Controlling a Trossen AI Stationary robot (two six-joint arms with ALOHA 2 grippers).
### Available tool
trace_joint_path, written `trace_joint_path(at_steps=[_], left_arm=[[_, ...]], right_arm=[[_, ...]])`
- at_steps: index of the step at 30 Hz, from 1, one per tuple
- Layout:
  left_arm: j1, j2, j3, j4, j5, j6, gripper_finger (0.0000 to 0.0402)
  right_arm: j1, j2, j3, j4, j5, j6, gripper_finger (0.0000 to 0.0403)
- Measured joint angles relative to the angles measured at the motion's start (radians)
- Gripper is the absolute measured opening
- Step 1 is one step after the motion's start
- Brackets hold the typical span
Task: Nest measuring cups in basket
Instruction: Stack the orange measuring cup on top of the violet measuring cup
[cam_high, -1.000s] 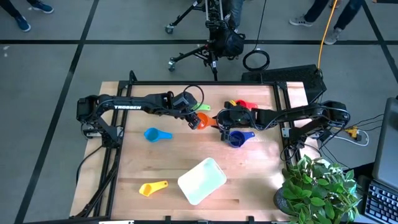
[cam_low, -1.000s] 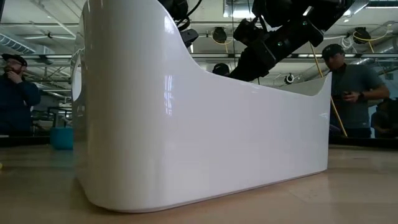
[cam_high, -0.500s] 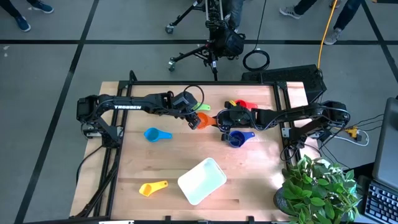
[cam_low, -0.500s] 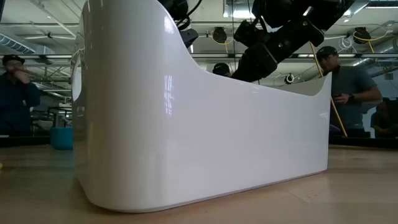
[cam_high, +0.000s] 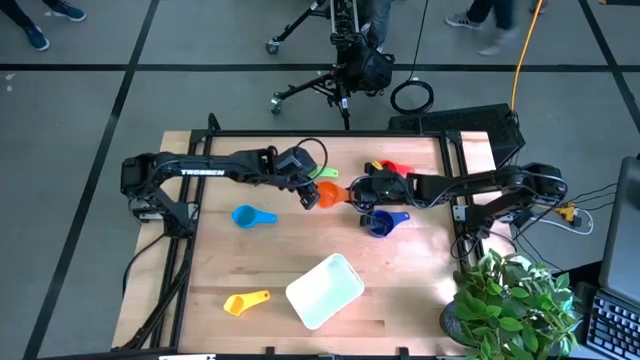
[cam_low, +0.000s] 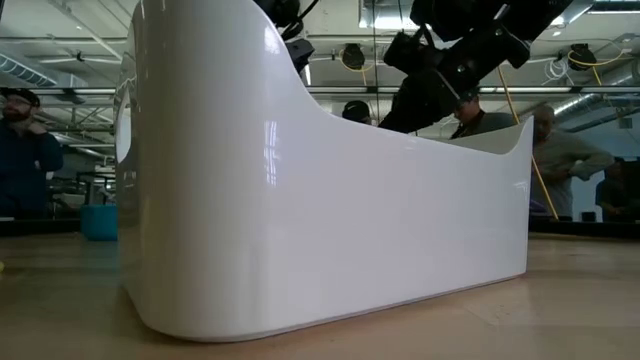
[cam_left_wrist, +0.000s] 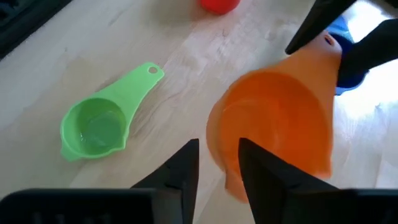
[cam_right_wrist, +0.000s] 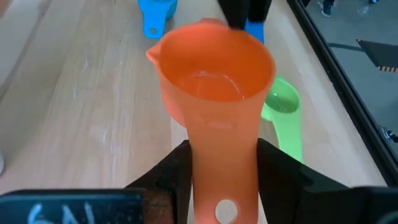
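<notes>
Above the table's far middle, only the right gripper holds the orange cup (cam_high: 327, 193): right gripper (cam_right_wrist: 217, 165) clamped on its handle, left gripper (cam_left_wrist: 217, 163) open beside its rim. A handover seems just done. The basket (cam_high: 325, 290) waits near the front edge.

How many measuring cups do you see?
6: orange in right gripper; green, red, dark blue nearby; light blue left; yellow by basket. More may hide.

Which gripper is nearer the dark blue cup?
Right. The right gripper, holding the orange cup's handle, is just beside the dark blue cup; the left gripper is farther, across the orange cup.
</notes>
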Motion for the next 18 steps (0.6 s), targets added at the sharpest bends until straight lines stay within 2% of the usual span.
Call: trace_joint_path(at_steps=[3,11,18], left_arm=[[0.0,-0.045,-0.001,-0.027,-0.001,0.025,0.0123],[-0.021,-0.163,-0.002,-0.046,-0.011,0.095,0.0124],[-0.074,-0.189,0.0,0.038,-0.037,0.139,0.0124]], right_arm=[[-0.002,-0.067,0.0,-0.063,-0.001,0.0,0.0126],[-0.004,-0.314,-0.003,-0.419,-0.062,0.019,0.0126],[0.001,-0.57,-0.159,-0.493,-0.127,0.093,0.0125]])
